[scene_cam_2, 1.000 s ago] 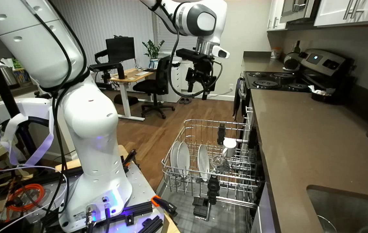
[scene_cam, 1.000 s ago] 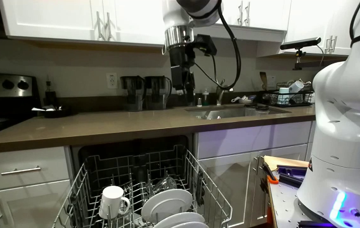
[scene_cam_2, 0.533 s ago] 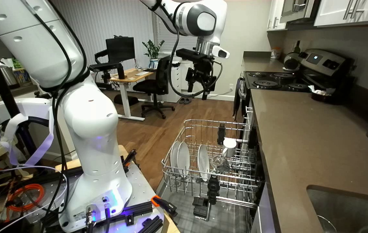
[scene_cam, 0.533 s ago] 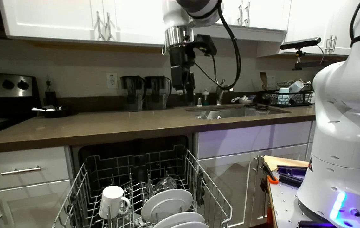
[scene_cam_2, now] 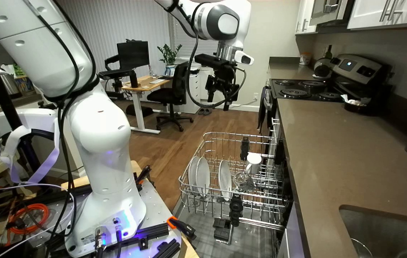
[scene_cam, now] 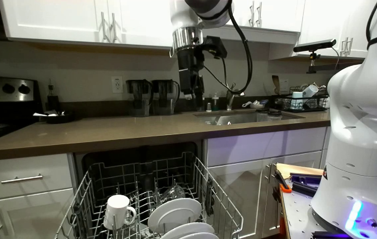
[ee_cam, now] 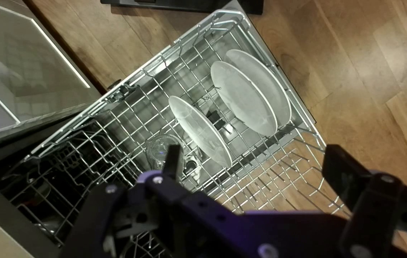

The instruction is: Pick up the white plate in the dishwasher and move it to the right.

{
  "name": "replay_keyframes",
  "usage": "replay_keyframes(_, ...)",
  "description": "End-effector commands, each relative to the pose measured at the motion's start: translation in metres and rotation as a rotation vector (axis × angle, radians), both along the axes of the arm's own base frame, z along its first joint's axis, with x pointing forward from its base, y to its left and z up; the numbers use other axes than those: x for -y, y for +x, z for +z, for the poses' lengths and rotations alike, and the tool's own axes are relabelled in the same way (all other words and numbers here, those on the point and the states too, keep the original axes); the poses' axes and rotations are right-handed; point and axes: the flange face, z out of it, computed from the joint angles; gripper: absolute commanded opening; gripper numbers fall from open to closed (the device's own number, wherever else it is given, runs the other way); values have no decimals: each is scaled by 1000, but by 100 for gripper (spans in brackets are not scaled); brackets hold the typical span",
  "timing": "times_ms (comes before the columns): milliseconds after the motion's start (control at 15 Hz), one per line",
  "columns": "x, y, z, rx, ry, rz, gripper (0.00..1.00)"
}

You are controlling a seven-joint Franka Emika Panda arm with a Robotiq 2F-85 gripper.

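Observation:
Three white plates stand in the wire rack of the open dishwasher. A single white plate stands apart from the other two; it also shows in an exterior view and in the wrist view. A close pair of white plates leans at the rack's outer end, also seen in the wrist view. My gripper hangs high above the rack, apart from every plate. In the wrist view my gripper has its fingers wide apart with nothing between them.
A white mug and a clear glass stand in the rack near the single plate. The wire rack has raised sides and upright tines. The brown countertop overhangs the dishwasher. A sink lies to its right.

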Motion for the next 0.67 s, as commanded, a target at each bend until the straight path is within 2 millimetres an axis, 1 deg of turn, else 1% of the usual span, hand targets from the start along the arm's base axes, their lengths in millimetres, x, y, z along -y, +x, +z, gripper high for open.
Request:
replay_keyframes(0, -7, 13, -18, -9, -1, 33, 100)
replay_keyframes(267, -22, 34, -54, 16, -4, 126, 100)
replay_keyframes(600, -38, 46, -110, 73, -3, 265, 100)
